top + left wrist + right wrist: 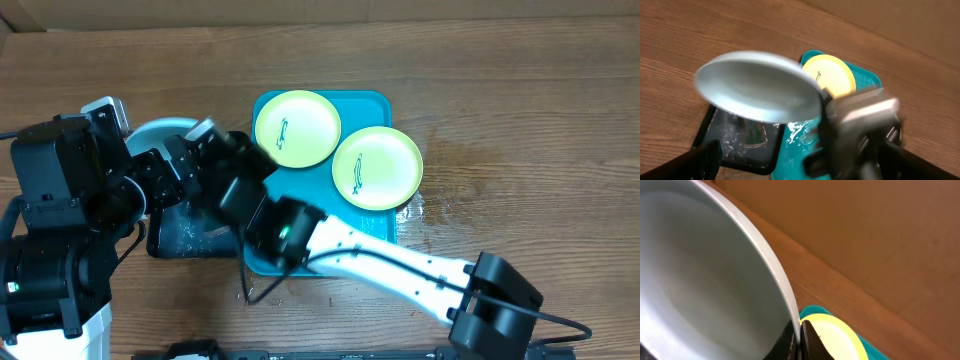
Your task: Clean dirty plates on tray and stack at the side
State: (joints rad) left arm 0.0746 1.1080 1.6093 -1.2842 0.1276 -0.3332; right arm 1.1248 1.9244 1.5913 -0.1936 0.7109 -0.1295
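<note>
My right gripper [208, 138] is shut on the rim of the light blue plate [152, 130] and holds it tilted above the table, left of the turquoise tray [383, 104]. The right wrist view shows the fingers [800, 337] clamped on the plate's edge [715, 270]. Two yellow-green plates [297, 128] [377, 167], each with a dark smear, lie on the tray. My left gripper [800, 160] is open and empty, above the raised plate [755, 90]; in the overhead view it [172, 176] sits just left of the tray.
A black rectangular tray [180, 238] with wet streaks lies left of the turquoise tray, also in the left wrist view [740, 145]. The turquoise tray's near part [800, 142] is wet. Brown wooden table surrounds them; a damp patch [470, 160] marks it right of the tray.
</note>
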